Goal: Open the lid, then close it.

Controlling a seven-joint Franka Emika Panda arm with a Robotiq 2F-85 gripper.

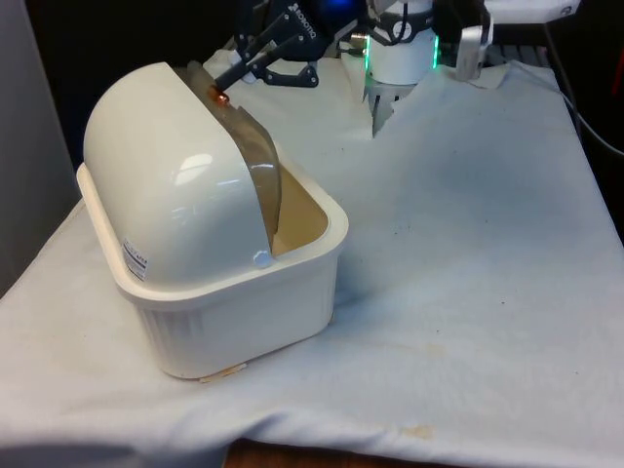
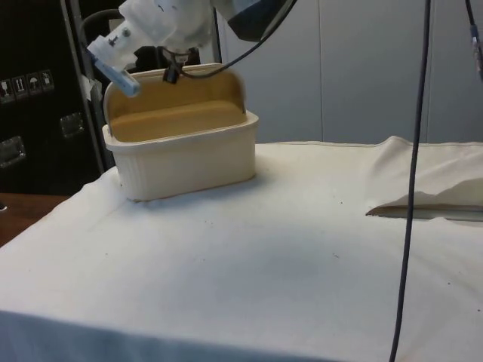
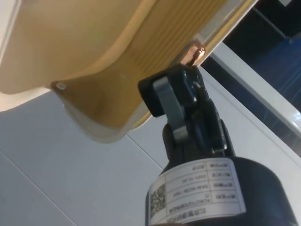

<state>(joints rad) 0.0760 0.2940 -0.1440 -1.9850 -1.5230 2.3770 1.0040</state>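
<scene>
A cream bread box (image 1: 244,302) stands at the front view's left, its white domed hood (image 1: 166,185) turned towards that camera. The translucent brownish roll lid (image 1: 258,161) is pushed back up under the hood, so the box's mouth stands open and its tan inside (image 2: 177,121) shows in the side view. My gripper (image 1: 226,88) is at the lid's upper edge, above the box (image 2: 181,151). Its fingers (image 3: 169,101) are shut on the lid's small copper handle (image 3: 197,55), which pokes out past the tips. From the side, the gripper (image 2: 173,75) hangs over the box's rim.
White cloth (image 1: 458,253) covers the table to the front view's right of the box. The cloth is rucked into a raised fold (image 2: 423,181) at the side view's right. A dark cable (image 2: 411,188) hangs down there. The arm's base (image 1: 400,54) stands at the far end.
</scene>
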